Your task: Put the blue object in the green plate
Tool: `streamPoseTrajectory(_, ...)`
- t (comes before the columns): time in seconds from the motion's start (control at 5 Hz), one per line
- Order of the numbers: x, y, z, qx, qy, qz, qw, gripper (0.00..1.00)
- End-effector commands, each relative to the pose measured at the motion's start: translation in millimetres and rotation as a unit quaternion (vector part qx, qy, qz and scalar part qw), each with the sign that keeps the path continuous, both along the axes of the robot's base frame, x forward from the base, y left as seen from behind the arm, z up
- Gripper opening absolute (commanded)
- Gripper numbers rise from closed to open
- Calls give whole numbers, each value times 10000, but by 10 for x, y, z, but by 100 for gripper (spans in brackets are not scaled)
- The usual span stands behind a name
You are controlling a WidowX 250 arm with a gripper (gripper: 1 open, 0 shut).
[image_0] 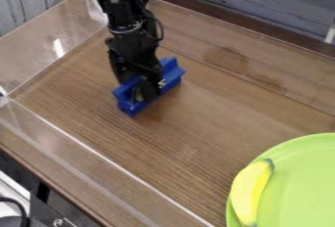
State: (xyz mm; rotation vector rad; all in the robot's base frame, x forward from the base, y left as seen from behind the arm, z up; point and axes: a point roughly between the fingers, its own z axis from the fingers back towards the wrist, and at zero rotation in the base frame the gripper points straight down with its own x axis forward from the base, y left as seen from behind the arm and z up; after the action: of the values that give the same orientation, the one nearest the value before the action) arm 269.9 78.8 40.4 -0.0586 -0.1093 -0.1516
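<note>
The blue object [163,77] is a bright blue block lying on the wooden table left of centre. My gripper [137,86] is straight above it, pointing down, with its black fingers [124,77] reaching down on either side of the block's middle. The frames do not show whether the fingers press on the block. The block rests on the table. The green plate [304,167] sits at the bottom right corner, partly cut off by the frame edge, far from the gripper.
A yellow banana-like item [252,190] lies on the plate's left rim. Clear plastic walls [39,45] line the left and front of the table. A grey plank wall [249,1] stands behind.
</note>
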Motion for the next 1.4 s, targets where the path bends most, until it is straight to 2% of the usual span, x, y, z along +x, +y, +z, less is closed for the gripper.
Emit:
streamPoseTrajectory(0.0,106,29,94,71,-221,5,9997,0)
streamPoseTrajectory(1.2,239,-7,26,27,-289,13,9996,0)
